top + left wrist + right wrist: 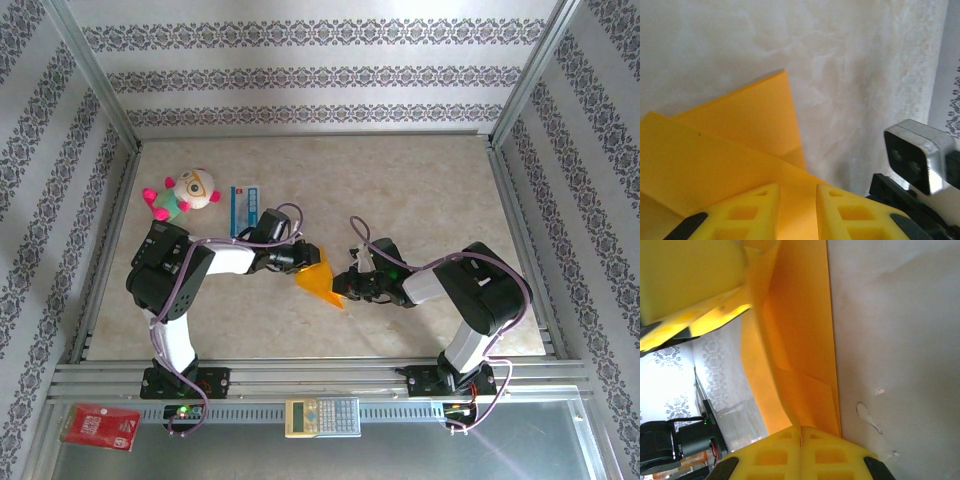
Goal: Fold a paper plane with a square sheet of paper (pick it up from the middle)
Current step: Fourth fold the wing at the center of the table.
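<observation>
mid-table [430, 200]: orange sheet of paper [320, 283], partly folded, sits between the two grippers and looks lifted off the surface.
right gripper [801, 452]: fingers pressed together, pinching the sheet's edge.
left gripper [797, 210]: fingers stand slightly apart, paper lying across the gap; grip cannot be confirmed. in the right wrist view one left finger [690, 280] lies against the paper.

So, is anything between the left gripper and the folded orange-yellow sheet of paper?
Nothing visible does. The thin orange-yellow paper sheet lies right at the parted fingers of the left gripper, and the right gripper is shut on its edge.
</observation>
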You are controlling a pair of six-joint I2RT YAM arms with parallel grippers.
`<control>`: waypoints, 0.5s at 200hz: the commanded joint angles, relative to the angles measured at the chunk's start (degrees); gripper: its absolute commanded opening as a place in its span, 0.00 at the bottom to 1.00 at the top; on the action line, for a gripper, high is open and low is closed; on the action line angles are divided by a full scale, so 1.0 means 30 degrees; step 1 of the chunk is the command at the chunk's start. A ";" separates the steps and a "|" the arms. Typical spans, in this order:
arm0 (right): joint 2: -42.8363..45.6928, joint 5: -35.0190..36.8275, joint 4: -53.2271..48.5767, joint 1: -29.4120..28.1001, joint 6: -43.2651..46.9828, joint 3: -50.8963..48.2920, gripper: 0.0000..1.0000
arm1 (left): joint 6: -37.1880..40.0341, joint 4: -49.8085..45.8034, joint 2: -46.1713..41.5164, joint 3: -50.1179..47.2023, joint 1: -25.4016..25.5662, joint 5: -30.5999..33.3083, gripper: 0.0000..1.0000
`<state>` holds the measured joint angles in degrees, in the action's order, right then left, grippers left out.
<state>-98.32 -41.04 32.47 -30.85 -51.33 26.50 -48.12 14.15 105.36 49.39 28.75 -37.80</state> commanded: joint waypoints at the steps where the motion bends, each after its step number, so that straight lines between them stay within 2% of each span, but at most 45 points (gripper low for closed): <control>1: -0.1589 0.2269 -0.0625 -0.0556 0.0208 -0.0015 0.05 | -0.0600 0.1645 -0.1239 -0.0327 0.0003 -0.0710 0.27; 65: -0.1691 0.2226 -0.0601 -0.0552 0.0287 0.0115 0.05 | -0.0516 0.2384 -0.1116 -0.0095 0.0954 -0.1429 0.29; 100: -0.1710 0.2210 -0.0610 -0.0556 0.0302 0.0153 0.05 | -0.0280 0.1726 -0.0598 0.0151 0.1052 -0.0779 0.29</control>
<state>-98.70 -41.28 32.80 -30.85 -51.33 26.50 -49.52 18.52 102.28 48.88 31.53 -40.49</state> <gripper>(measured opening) 0.052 0.292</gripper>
